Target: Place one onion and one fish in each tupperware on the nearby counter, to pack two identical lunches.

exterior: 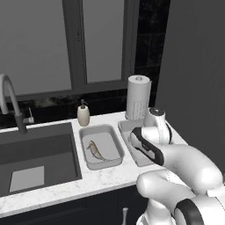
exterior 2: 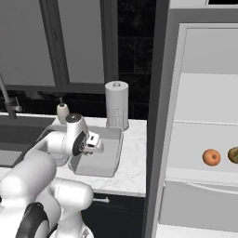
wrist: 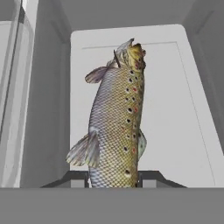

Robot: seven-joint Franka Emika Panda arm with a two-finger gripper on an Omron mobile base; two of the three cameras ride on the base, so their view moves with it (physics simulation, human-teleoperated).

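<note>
My gripper [wrist: 114, 178] is shut on a speckled silver-grey fish [wrist: 117, 131], which is held roughly level over the bare floor of the right tupperware [wrist: 179, 113]. From the base views, the hand [exterior 2: 95, 142] hovers above that right container [exterior: 125, 127], next to the paper roll. The left tupperware [exterior: 101, 128] holds another fish [exterior: 95, 151], lying lengthwise. A bright orange onion [exterior 2: 211, 157] and an olive-tan onion [exterior 2: 234, 155] rest on a white shelf to the right of the counter [exterior: 96, 180].
A dark sink [exterior: 39, 154] with a curved faucet [exterior: 11, 103] lies left of the containers. A soap dispenser [exterior: 83, 114] and a paper towel roll [exterior: 139, 96] stand at the back of the counter. A tall dark panel [exterior 2: 155, 116] separates the counter from the shelves.
</note>
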